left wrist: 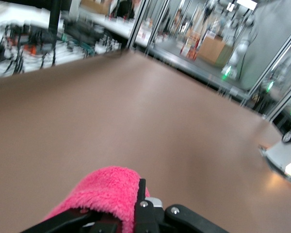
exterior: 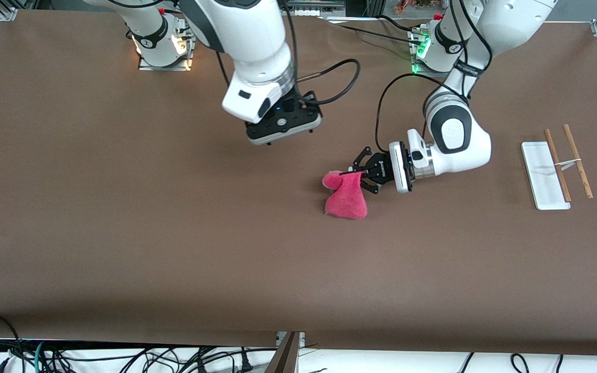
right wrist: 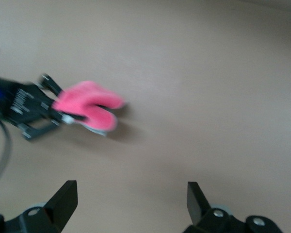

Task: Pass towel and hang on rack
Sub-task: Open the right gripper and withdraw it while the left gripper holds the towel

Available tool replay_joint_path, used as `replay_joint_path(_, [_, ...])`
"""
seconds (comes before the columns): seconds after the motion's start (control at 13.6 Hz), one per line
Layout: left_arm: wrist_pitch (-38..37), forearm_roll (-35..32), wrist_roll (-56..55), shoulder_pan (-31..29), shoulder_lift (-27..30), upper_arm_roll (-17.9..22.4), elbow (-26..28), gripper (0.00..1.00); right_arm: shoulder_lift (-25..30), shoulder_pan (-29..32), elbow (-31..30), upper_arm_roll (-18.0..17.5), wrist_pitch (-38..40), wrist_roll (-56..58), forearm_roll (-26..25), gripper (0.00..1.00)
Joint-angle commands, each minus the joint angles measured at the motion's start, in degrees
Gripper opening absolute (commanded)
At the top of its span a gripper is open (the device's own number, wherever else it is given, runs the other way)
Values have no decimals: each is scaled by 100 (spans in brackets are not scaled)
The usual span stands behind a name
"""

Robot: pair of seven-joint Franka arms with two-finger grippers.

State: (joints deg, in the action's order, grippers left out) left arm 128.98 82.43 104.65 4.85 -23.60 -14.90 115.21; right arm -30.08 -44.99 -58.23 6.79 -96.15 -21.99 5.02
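Left end effector (exterior: pixel 356 173) clamped the fuzzy pink-red towel (exterior: pixel 346 197), apparently by one edge; right end effector (right wrist: pixel 131 201) hung spread apart above the bench; best carry it high toward the white-based, wooden-rod rack (exterior: pixel 557 168).

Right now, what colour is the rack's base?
White, on the rack; the front view shows it best.

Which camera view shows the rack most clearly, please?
The front view shows it best: the rack, with its white base and two brown rods, stands whole at the left arm's end of the table. Neither wrist view shows it; they show the towel and bare table.
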Motion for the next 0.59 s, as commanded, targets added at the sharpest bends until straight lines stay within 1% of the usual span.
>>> replay_joint_path(0.0, [206, -1522, -1529, 60, -57, 180, -480, 0, 239, 8, -31, 461, 394, 738, -46, 100])
replay_joint_path(0.07, [198, -2216, -2083, 60, -109, 224, -622, 0, 248, 17, -31, 698, 465, 932, -45, 100])
replay_joint_path(0.15, [172, -2701, -2541, 51, -119, 268, -710, 0, 248, 17, -31, 918, 509, 1142, -45, 100])
replay_joint_path(0.37, [110, -3591, -3300, -63, -119, 427, -711, 0, 239, 17, -48, 1577, 580, 1426, -37, 100])
replay_joint_path(0.44, [23, -3881, -3511, -142, -128, 514, -711, 0, 239, 26, -57, 1754, 580, 1435, -37, 100])
replay_joint_path(0.51, [-178, -4232, -3756, -186, -119, 610, -720, 0, 239, 78, -57, 1851, 580, 1495, -28, 100])
